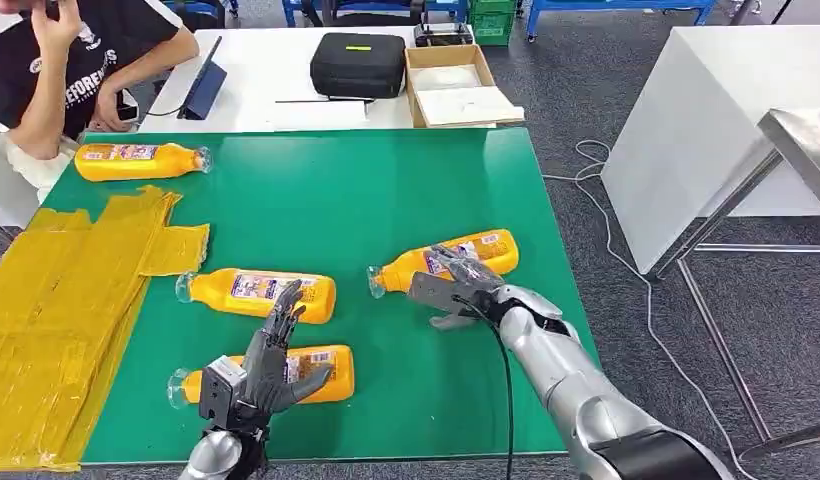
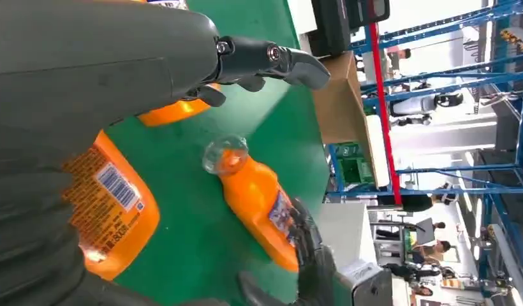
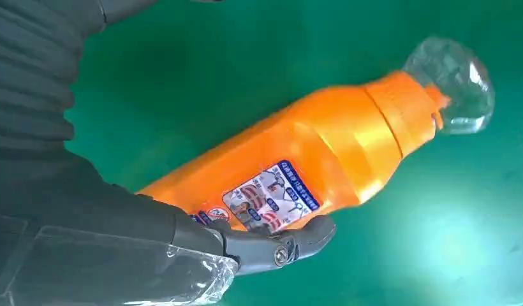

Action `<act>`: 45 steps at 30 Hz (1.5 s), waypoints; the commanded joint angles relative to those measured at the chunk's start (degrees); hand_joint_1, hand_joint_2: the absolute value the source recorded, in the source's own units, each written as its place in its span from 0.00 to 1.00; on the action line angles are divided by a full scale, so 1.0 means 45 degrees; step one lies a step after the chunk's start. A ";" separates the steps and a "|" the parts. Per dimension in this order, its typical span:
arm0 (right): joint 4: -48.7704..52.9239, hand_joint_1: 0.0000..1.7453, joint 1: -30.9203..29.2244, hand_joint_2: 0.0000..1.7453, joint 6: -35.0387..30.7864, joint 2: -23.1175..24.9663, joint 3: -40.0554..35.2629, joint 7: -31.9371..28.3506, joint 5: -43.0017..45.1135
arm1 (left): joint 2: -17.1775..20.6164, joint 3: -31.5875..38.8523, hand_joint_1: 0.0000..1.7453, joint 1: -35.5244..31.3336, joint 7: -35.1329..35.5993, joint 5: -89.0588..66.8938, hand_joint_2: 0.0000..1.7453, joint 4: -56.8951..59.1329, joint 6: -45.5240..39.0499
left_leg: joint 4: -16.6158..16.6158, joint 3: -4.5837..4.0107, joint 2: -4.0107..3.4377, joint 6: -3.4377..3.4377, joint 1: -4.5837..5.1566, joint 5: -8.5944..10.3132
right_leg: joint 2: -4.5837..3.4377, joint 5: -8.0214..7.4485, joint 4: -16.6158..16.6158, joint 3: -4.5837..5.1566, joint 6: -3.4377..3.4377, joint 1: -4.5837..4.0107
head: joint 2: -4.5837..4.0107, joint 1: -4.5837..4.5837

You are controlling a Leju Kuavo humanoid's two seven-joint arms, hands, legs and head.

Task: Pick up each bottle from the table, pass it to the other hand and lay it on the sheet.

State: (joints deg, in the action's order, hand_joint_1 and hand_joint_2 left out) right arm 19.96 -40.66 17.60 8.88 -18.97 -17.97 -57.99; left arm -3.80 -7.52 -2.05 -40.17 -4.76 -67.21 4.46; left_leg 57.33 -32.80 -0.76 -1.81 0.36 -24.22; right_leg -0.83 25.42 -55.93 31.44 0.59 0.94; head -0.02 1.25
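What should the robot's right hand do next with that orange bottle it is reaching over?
Probably close its fingers and lift. The right hand lies over the bottle, fingers draped across it, but the bottle still lies flat on the green table, so no firm grip shows yet.

Black case (image 1: 357, 64), cardboard box (image 1: 456, 85), seated person (image 1: 71, 60).

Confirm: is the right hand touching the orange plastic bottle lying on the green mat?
Touching. In the right wrist view, the right hand has its fingers against the orange plastic bottle, with no gap.
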 commanded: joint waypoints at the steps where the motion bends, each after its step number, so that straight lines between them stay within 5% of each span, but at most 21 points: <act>1: -0.0070 0.00 0.1112 1.00 0.0602 0.0338 -0.1444 0.0421 -0.0185 | 0.0183 0.0056 0.00 -0.0256 0.0038 0.0285 1.00 0.0970 -0.0174 | -0.0021 0.0011 0.0020 0.0047 -0.0021 0.0008 | 0.0004 -0.0018 0.0031 -0.0016 -0.0021 -0.0020 | 0.0000 0.0000; 4: 0.0304 0.00 0.1032 1.00 -0.0657 0.0284 -0.2361 0.1332 -0.0510 | 0.0274 0.0012 0.00 -0.0115 0.0038 0.0463 1.00 0.0906 -0.0434 | -0.0012 0.0023 0.0024 0.0042 -0.0022 0.0009 | 0.0005 -0.0015 0.0022 -0.0017 -0.0018 -0.0020 | 0.0000 0.0000; 6: 0.1037 0.00 0.0937 1.00 -0.3974 0.0007 -0.4838 0.3635 -0.2916 | 0.0263 0.0188 0.00 0.0206 0.0038 0.0586 1.00 0.0598 -0.0848 | -0.0019 -0.0004 0.0024 0.0048 -0.0026 0.0027 | 0.0004 -0.0036 0.0029 0.0007 -0.0023 -0.0024 | 0.0000 0.0000; 9: 0.2175 0.00 0.1143 1.00 -0.5361 -0.0090 -0.5247 0.4789 -0.3285 | 0.0279 0.0423 0.00 0.0685 0.0038 0.0541 1.00 0.0181 -0.1123 | -0.0019 -0.0038 0.0008 0.0065 -0.0030 0.0046 | -0.0016 -0.0050 0.0022 0.0046 -0.0028 -0.0022 | 0.0000 0.0005; 15: 0.2986 0.00 0.0963 1.00 -0.6667 -0.0639 -0.6178 0.6457 -0.4761 | 0.0093 0.0866 0.00 0.1080 0.0038 0.0392 1.00 -0.0138 -0.1256 | -0.0001 -0.0217 0.0082 0.0070 -0.0027 0.0116 | 0.0069 -0.0074 0.0007 0.0161 -0.0017 -0.0019 | 0.0000 -0.0005; 25: 0.1120 0.00 0.0278 1.00 -0.8678 -0.0721 -0.7236 0.8286 -0.7114 | -0.0012 0.1279 0.00 0.1742 0.0038 0.0349 1.00 -0.0502 -0.1688 | 0.0006 -0.0325 0.0099 0.0078 -0.0009 0.0128 | 0.0085 -0.0079 -0.0001 0.0268 0.0000 -0.0010 | 0.0000 -0.0005; 30: 0.0476 0.00 0.0175 1.00 -0.8894 -0.0804 -0.7033 0.7921 -0.6843 | -0.0047 0.1167 0.00 0.1758 0.0038 0.0311 1.00 -0.0473 -0.1686 | 0.0000 -0.0336 0.0108 0.0056 -0.0001 0.0135 | 0.0093 -0.0079 0.0000 0.0281 0.0013 -0.0002 | 0.0000 0.0000; 34: -0.0331 0.00 0.0023 1.00 -0.7395 -0.0288 -0.5452 0.5061 -0.5071 | -0.0037 0.1003 0.00 0.1451 0.0038 0.0179 1.00 -0.0230 -0.1563 | 0.0004 -0.0347 0.0110 0.0064 -0.0002 0.0138 | 0.0096 -0.0082 -0.0005 0.0291 0.0008 -0.0003 | 0.0000 0.0000; 45: -0.0809 0.00 0.0063 1.00 -0.5699 -0.0194 -0.4156 0.4250 -0.3696 | -0.0131 0.0832 0.00 0.0971 0.0038 -0.0108 1.00 0.0303 -0.1221 | -0.0003 -0.0338 0.0124 0.0057 -0.0001 0.0143 | 0.0109 -0.0080 0.0001 0.0283 0.0011 -0.0002 | 0.0000 -0.0005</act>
State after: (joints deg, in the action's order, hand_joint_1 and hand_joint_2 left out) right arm 22.10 -38.50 -9.99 7.13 -42.68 2.27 -76.76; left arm -3.63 -3.37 5.18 -40.26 -4.66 -70.29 -1.86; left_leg 57.35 -34.35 -0.37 -1.65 0.34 -23.62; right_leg -0.51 25.05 -55.96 32.79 0.69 0.92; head -0.02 1.22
